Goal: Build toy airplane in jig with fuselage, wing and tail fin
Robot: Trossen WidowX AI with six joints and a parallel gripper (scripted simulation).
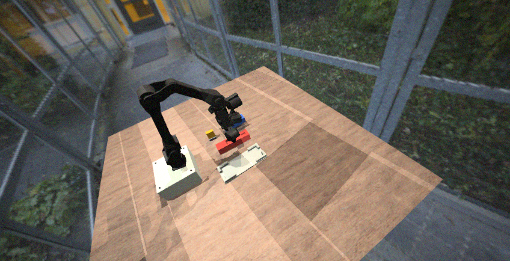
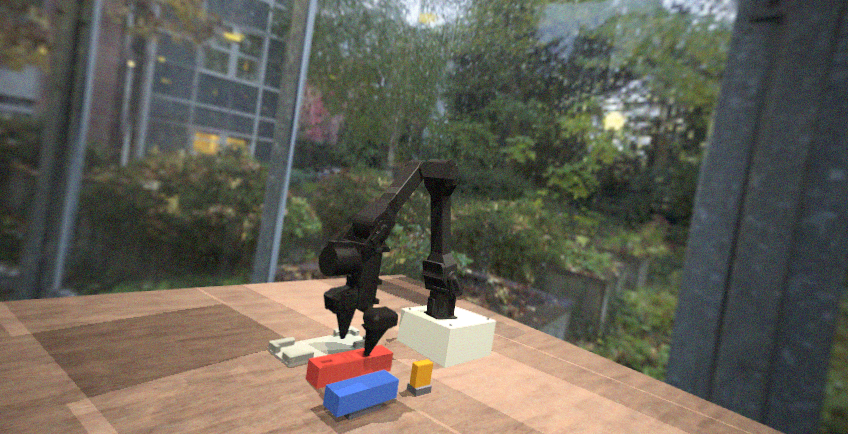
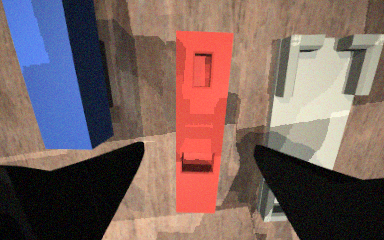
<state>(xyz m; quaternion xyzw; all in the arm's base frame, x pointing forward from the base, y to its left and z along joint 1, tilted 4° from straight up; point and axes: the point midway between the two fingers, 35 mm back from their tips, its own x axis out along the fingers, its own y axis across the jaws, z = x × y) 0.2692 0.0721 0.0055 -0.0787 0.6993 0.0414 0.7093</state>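
Note:
The red fuselage (image 1: pixel 223 147) (image 2: pixel 339 368) (image 3: pixel 199 107) lies on the table between the blue wing and the cradle, its two sockets facing up. My gripper (image 2: pixel 355 345) (image 3: pixel 199 148) is open and empty above it, one fingertip on each side in the wrist view. The blue wing (image 1: pixel 242 119) (image 2: pixel 361 394) (image 3: pixel 59 80) rests on a grey support beside the fuselage. The yellow tail fin (image 1: pixel 210 133) (image 2: pixel 421 373) stands upright on a small grey base, outside the wrist view. The pale cradle (image 1: pixel 237 165) (image 2: pixel 315 348) (image 3: pixel 306 105) holds nothing; a fingertip hides part of it in the wrist view.
The white base block (image 1: pixel 182 183) (image 2: pixel 455 340) of the arm stands near the cradle's end and the tail fin. The wing lies close on one side of the fuselage and the cradle's raised corners on the other. Shadows of the arm fall over the parts.

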